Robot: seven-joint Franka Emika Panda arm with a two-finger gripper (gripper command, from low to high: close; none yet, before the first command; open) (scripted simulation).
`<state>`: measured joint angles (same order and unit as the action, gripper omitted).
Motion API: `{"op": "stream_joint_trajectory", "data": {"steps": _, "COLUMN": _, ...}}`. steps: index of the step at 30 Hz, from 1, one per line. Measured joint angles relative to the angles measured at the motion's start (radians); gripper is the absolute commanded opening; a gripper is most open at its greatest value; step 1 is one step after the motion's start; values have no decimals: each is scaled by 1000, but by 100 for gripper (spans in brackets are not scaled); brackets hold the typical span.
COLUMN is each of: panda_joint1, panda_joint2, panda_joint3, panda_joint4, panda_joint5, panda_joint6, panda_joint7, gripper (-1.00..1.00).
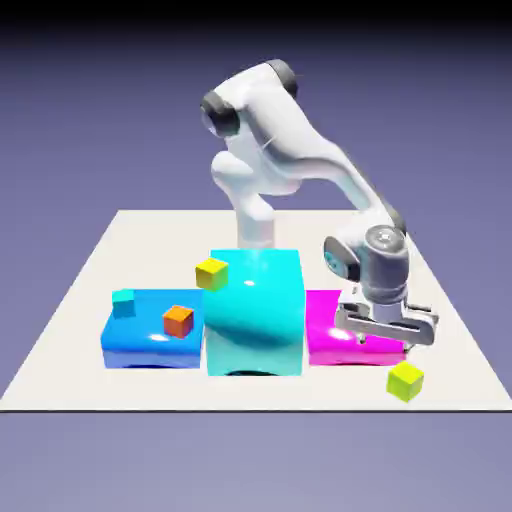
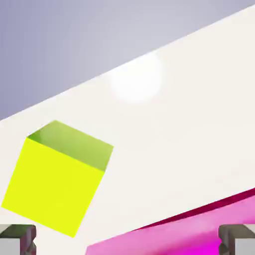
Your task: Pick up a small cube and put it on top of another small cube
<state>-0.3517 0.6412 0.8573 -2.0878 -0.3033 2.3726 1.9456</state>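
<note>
My arm (image 1: 290,150) is glossy white, rounded links with dark grey rings and caps at the joints. Wrist section is grey, a round silver cap on top and a blue-lit disc on its side. The hand below is a flat white-grey bar. In the hand view my fingers (image 2: 20,239) show as small grey blocky tips with stepped edges.

small cube (image 1: 405,381) on table (image 1: 90,300) | claw (image 1: 386,345) just above
</note>
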Motion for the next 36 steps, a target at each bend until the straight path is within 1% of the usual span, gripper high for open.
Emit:
{"op": "stream_joint_trajectory", "data": {"steps": 6, "panda_joint1": -30, "panda_joint2": 166, "panda_joint3": 98, "panda_joint4": 89, "panda_joint5": -79, "panda_joint6": -49, "panda_joint7": 261, "gripper": 0}}
{"op": "stream_joint_trajectory", "data": {"steps": 9, "panda_joint1": -44, "panda_joint2": 179, "panda_joint3": 72, "panda_joint4": 113, "panda_joint5": -132, "panda_joint6": -16, "panda_joint7": 391, "gripper": 0}}
{"op": "stream_joint_trajectory", "data": {"steps": 11, "panda_joint1": -46, "panda_joint2": 180, "panda_joint3": 68, "panda_joint4": 116, "panda_joint5": -139, "panda_joint6": -11, "panda_joint7": 406, "gripper": 0}}
{"op": "stream_joint_trajectory", "data": {"steps": 14, "panda_joint1": 54, "panda_joint2": 287, "panda_joint3": -40, "panda_joint4": 138, "panda_joint5": -212, "panda_joint6": 96, "panda_joint7": 441, "gripper": 0}}
{"op": "stream_joint_trajectory", "data": {"steps": 15, "panda_joint1": 57, "panda_joint2": 290, "panda_joint3": -44, "panda_joint4": 139, "panda_joint5": -214, "panda_joint6": 99, "panda_joint7": 442, "gripper": -100}}
{"op": "stream_joint_trajectory", "data": {"steps": 17, "panda_joint1": 57, "panda_joint2": 290, "panda_joint3": -44, "panda_joint4": 139, "panda_joint5": -214, "panda_joint6": 100, "panda_joint7": 442, "gripper": -100}}
{"op": "stream_joint_trajectory", "data": {"steps": 20, "panda_joint1": -43, "panda_joint2": 183, "panda_joint3": 65, "panda_joint4": 117, "panda_joint5": -141, "panda_joint6": -7, "panda_joint7": 407, "gripper": -100}}
{"op": "stream_joint_trajectory", "data": {"steps": 21, "panda_joint1": -64, "panda_joint2": 152, "panda_joint3": 66, "panda_joint4": 127, "panda_joint5": -127, "panda_joint6": -16, "panda_joint7": 367, "gripper": -100}}
{"op": "stream_joint_trajectory", "data": {"steps": 36, "panda_joint1": -402, "panda_joint2": -392, "panda_joint3": -117, "panda_joint4": 22, "panda_joint5": 290, "panda_joint6": -129, "panda_joint7": -110, "gripper": -100}}
